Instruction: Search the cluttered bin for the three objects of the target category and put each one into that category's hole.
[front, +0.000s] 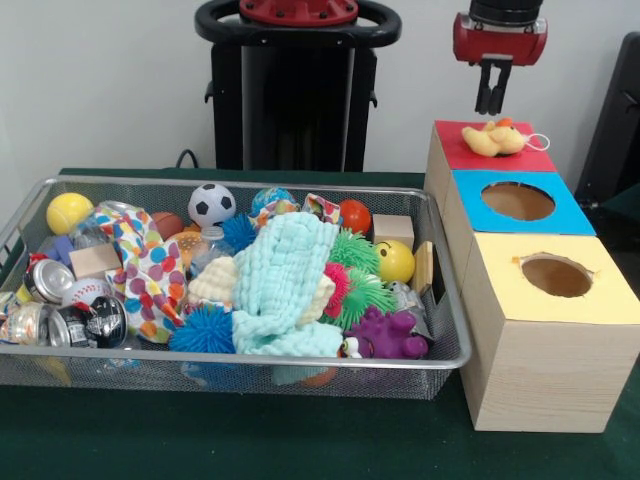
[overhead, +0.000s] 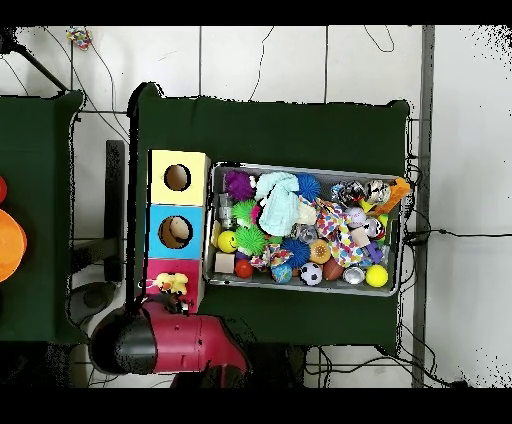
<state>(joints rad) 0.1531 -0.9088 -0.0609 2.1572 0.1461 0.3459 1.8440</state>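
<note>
The wire mesh bin (front: 240, 183) sits on the green table, full of mixed toys; it also shows in the overhead view (overhead: 305, 168). A pale yellow plush with orange parts (front: 495, 138) lies on the red surround of the far wooden box (front: 455, 135), over its hole. In the overhead view the plush (overhead: 172, 284) lies on the red box top (overhead: 160, 270). My gripper (front: 492, 105) hangs just above the plush, apart from it, empty, its fingers shut together. I see no tan teddy bear.
A blue-surround box (front: 520, 203) and a yellow-surround box (front: 555, 275) stand in a row in front of the red one, right of the bin. In the bin lie a mint knitted cloth (front: 285, 285), spiky balls, a soccer ball (front: 211, 203) and cans.
</note>
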